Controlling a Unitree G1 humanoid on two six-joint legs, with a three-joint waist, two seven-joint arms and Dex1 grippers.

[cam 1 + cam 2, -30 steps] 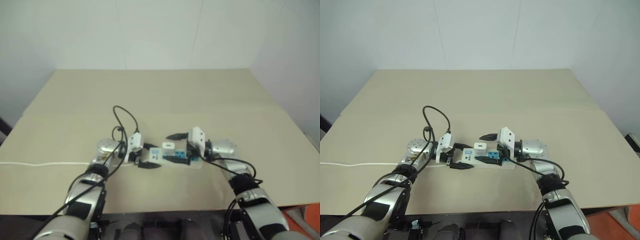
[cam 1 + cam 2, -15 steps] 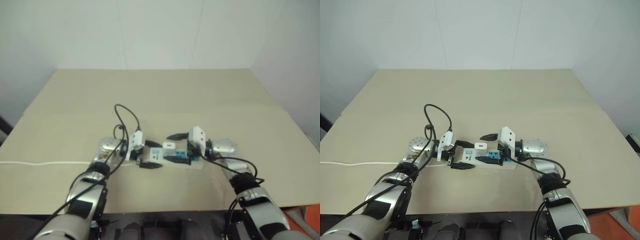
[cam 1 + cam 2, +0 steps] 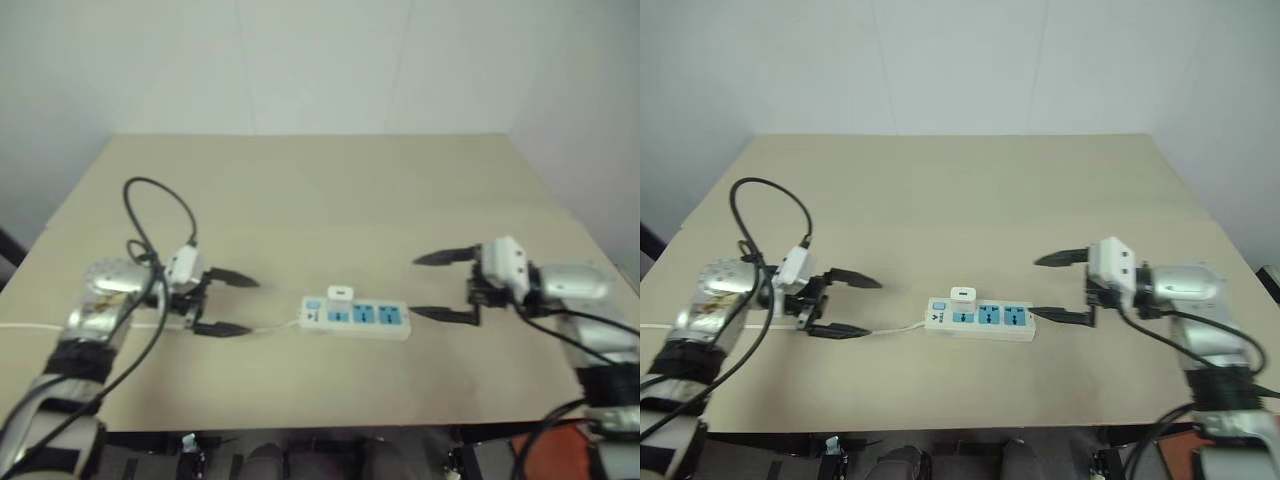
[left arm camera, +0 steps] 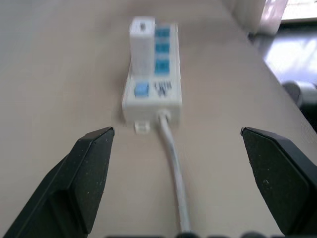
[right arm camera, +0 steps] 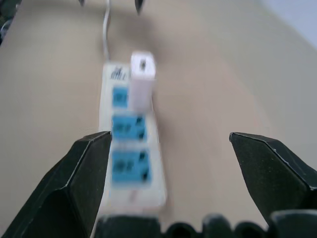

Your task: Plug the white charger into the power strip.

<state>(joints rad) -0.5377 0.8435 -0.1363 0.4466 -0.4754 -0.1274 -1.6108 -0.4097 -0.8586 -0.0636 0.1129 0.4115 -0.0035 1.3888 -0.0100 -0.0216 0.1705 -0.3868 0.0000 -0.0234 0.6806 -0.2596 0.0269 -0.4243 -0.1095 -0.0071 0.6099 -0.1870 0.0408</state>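
Charger (image 3: 962, 296) stands upright in the strip (image 3: 980, 318), looks plugged in. Left gripper (image 3: 845, 306) and right gripper (image 3: 1058, 288) flank it well apart, fingers spread, empty, likely job done.

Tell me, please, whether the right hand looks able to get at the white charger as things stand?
Probably yes. The right hand is open and points along the power strip toward the white charger, which stands at the strip's far end. Only bare table and the strip's blue sockets lie between.

My tan table (image 3: 970, 190) fills most of the frame, its far edge meeting a plain white wall (image 3: 960, 60) across the top. Light is even.
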